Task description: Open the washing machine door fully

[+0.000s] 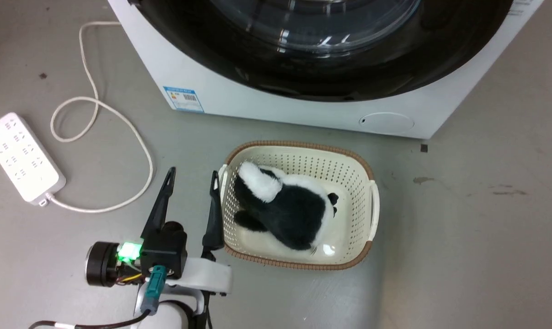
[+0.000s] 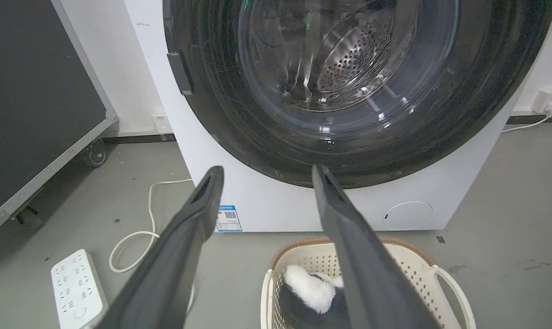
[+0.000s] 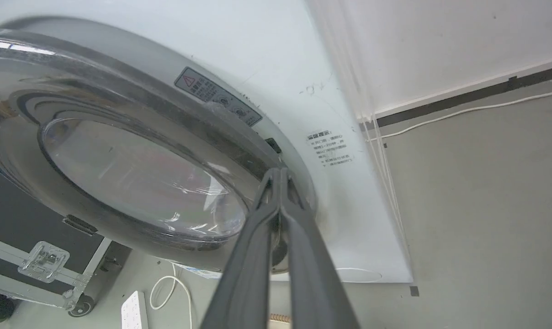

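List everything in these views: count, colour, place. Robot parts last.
washer: one, white, behind the basket
door: one, black ring with clear glass, on the washer's front
sticker: one, blue, low on the washer's front
basket: one, cream with brown rim, on the floor before the washer
plush toy: one, black and white, in the basket
power strip: one, white, on the floor left of the basket
cable: one, white, looped on the floor by the power strip
case: one, black, on casters, left of the washer
left gripper: one, dark, open, beside the basket's left rim
right gripper: one, dark, shut, tips at the door's edge
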